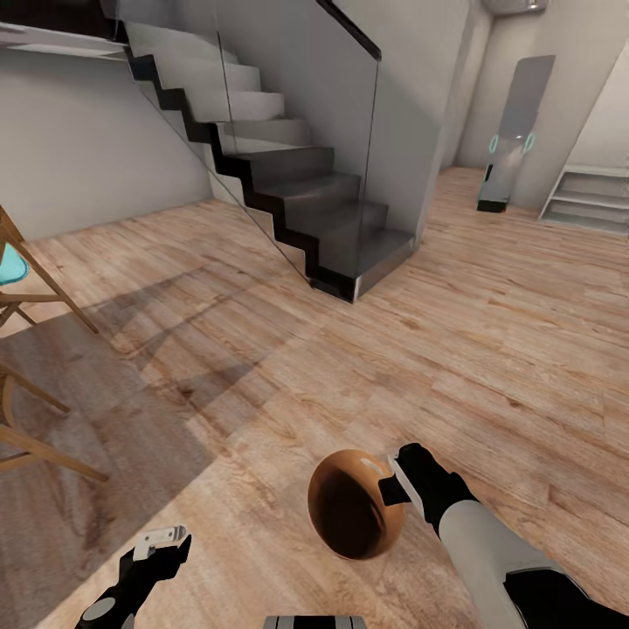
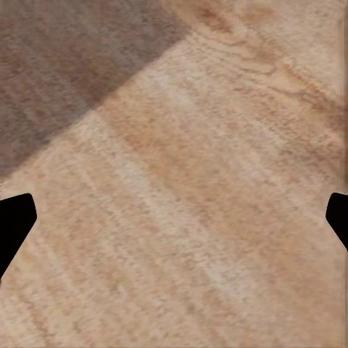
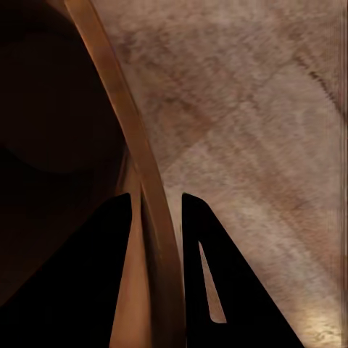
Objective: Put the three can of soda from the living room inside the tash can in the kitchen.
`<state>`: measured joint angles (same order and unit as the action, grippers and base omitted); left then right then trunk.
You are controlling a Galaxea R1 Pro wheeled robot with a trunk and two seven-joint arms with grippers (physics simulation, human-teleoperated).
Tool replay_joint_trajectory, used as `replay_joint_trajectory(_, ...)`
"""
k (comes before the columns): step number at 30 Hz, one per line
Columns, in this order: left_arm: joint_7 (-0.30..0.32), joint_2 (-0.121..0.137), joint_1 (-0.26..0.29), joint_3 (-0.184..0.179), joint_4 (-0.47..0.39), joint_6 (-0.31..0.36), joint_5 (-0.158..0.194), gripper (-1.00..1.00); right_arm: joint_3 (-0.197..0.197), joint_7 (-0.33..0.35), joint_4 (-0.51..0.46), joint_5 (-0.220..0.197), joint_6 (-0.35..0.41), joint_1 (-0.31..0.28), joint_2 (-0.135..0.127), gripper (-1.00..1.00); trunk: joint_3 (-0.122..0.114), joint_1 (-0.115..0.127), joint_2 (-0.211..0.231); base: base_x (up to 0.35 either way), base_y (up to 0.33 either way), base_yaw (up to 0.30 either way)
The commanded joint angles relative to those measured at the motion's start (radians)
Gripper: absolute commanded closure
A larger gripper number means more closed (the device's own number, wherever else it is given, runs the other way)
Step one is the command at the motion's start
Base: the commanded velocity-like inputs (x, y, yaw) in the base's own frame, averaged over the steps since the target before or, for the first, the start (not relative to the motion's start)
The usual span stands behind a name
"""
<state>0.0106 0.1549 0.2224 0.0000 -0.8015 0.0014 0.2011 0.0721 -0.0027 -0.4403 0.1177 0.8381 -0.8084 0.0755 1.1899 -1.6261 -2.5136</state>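
My right gripper point(image 1: 390, 479) is shut on the rim of the tash can point(image 1: 354, 505), a round bucket with a glossy copper-brown inside, carried tilted above the wood floor with its mouth towards the head camera. In the right wrist view the copper rim point(image 3: 142, 167) runs between the two dark fingers point(image 3: 109, 275) of the right gripper point(image 3: 156, 217). Low at the left, my left gripper point(image 1: 166, 542) stands open with nothing in it. Its fingertips point(image 2: 14, 225) sit far apart over bare floor in the left wrist view. The cans of soda are out of view.
A dark staircase with a glass balustrade point(image 1: 297, 175) rises ahead at centre. Wood-legged chairs, one with a teal seat point(image 1: 13, 271), stand on the shaded wood floor at the left. A tall grey panel point(image 1: 511, 131) and white shelves point(image 1: 585, 196) are far right. Wood floor point(image 1: 489, 332) stretches ahead.
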Motion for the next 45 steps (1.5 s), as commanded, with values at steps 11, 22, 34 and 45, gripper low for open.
replay_joint_trajectory(11,0.000,0.000,0.000,0.000,0.001,0.000,-0.003,-1.00,-0.003,0.007,0.000,-0.016,-0.001,0.011,-0.003,1.00,-0.043,0.005,0.003,0.000,0.000,0.000)
replay_joint_trajectory(22,0.000,0.000,0.000,0.000,0.001,0.004,-0.003,-1.00,-0.003,0.010,0.007,-0.019,-0.077,0.015,-0.016,1.00,-0.085,0.010,0.005,0.000,0.000,0.000)
replay_joint_trajectory(34,0.000,0.000,0.000,0.000,0.002,0.010,-0.003,-1.00,-0.003,0.010,0.018,-0.019,-0.092,0.015,-0.018,1.00,-0.132,0.015,0.008,0.000,0.000,0.000)
replay_joint_trajectory(45,0.001,0.000,0.000,0.001,0.002,0.012,-0.003,-1.00,-0.003,0.009,0.020,-0.018,-0.093,0.021,-0.019,1.00,-0.174,0.020,0.011,0.000,0.000,0.000)
